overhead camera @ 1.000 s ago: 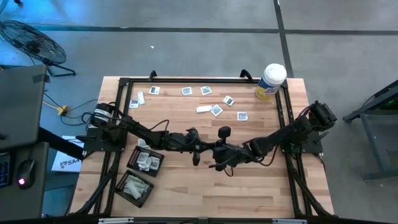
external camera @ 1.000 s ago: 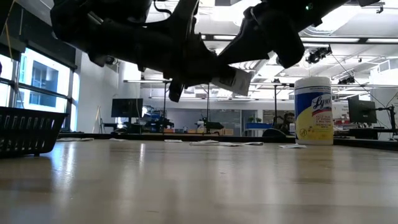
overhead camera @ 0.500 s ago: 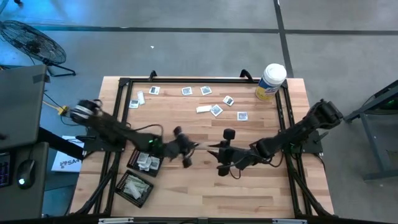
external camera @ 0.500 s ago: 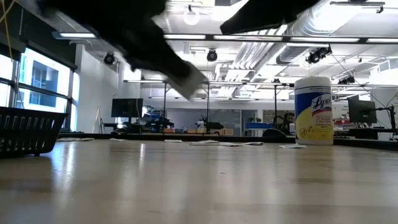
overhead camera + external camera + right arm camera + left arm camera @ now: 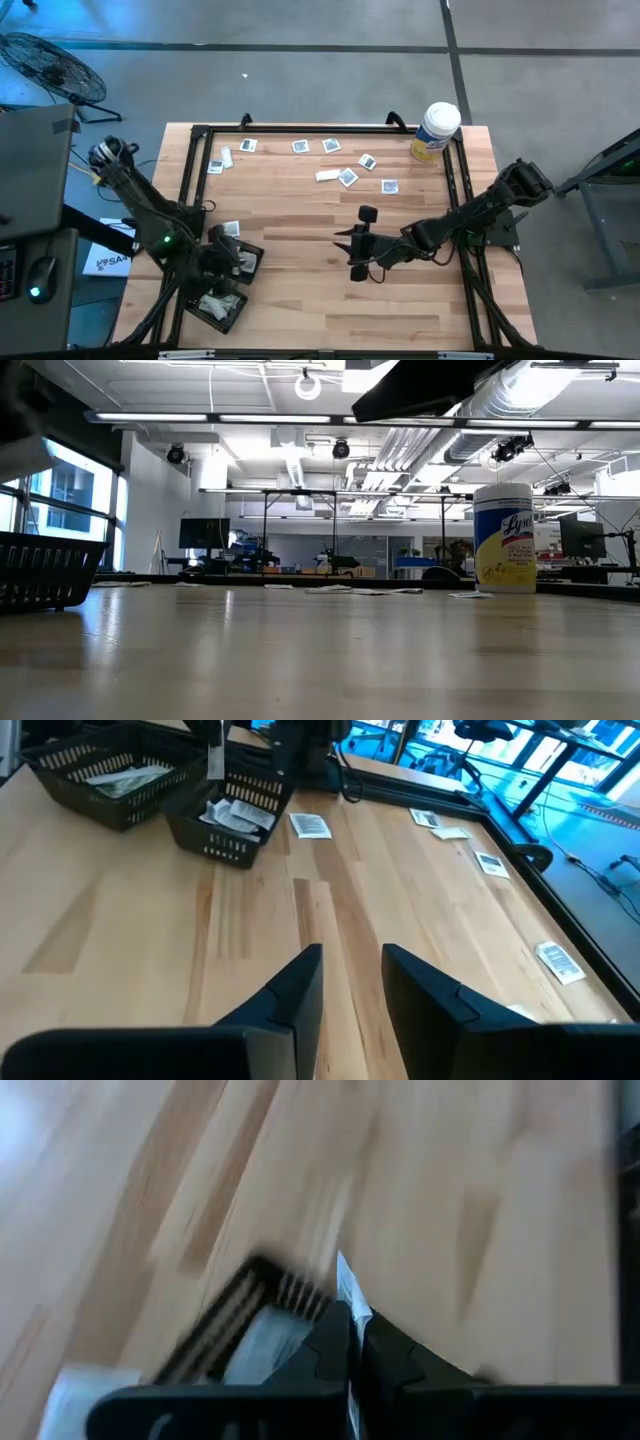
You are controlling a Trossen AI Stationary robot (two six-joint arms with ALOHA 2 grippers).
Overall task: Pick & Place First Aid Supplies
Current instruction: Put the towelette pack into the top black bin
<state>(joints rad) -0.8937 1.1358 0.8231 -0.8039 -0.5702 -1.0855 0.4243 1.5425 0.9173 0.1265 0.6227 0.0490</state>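
Left gripper (image 5: 352, 1342): closed on a thin white packet (image 5: 347, 1285) held edge-on between the fingers, poised above the black mesh trays (image 5: 232, 262) at the table's left edge. Edge-on pinch judged to suit so flat an item and to allow a clean drop into a tray. Left arm folded back from its base, wrist pointing down toward the trays. Right gripper (image 5: 352, 975): fingers parted, nothing between them, hovering well above bare wood near the table's (image 5: 330, 300) middle, well right of the trays. Right arm stretched across from the right edge. Remaining loose packets (image 5: 347, 177): scattered far beyond the trays, toward the white canister (image 5: 434, 131); one packet (image 5: 309, 825) lying just beside the trays.
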